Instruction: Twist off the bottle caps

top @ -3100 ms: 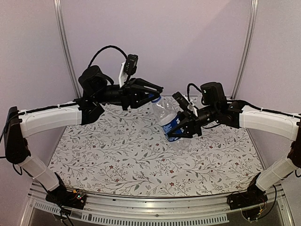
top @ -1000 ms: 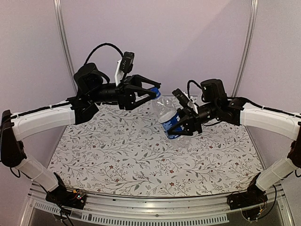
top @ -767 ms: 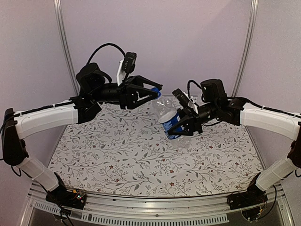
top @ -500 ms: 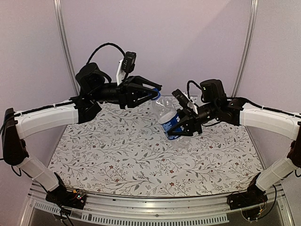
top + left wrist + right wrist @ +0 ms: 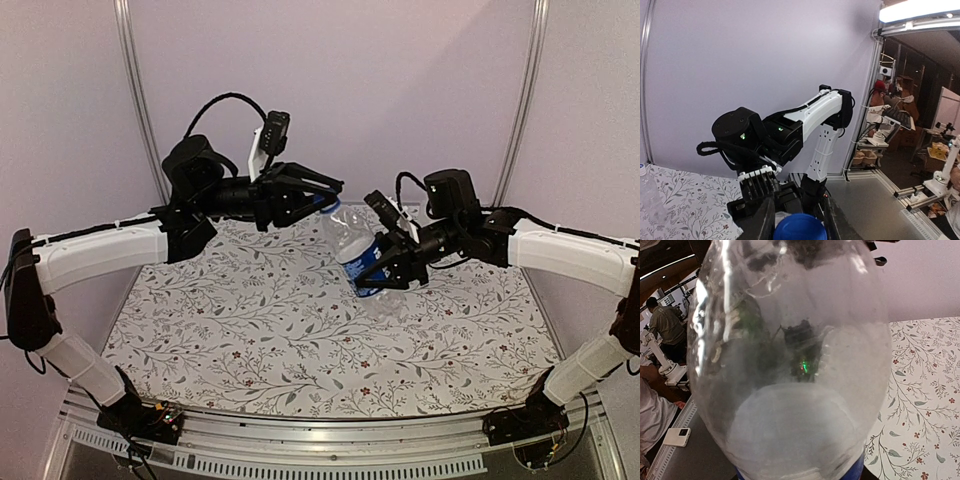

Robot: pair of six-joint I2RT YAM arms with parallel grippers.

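Observation:
A clear bottle [image 5: 352, 240] with a blue label band [image 5: 362, 266] hangs tilted above the table, neck toward the left. My right gripper [image 5: 382, 270] is shut on its lower body at the label. In the right wrist view the bottle [image 5: 790, 365] fills the frame and hides the fingers. My left gripper [image 5: 325, 201] is shut on the solid blue cap [image 5: 799, 228], with a dark finger [image 5: 762, 220] pressed on each side of it. The faint clear plastic shape [image 5: 388, 302] below the label is the held bottle's lower end. Another blue cap shows, on a clear bottle at the left edge of the left wrist view.
The floral tablecloth [image 5: 250, 330] covers the table. Metal frame posts [image 5: 140, 100] stand at the back corners against the lilac wall. Both arms reach inward and meet above the middle back of the table.
The left gripper's jaws, open around the blue cap a second ago, have closed onto it. The right gripper and the bottle have barely moved.

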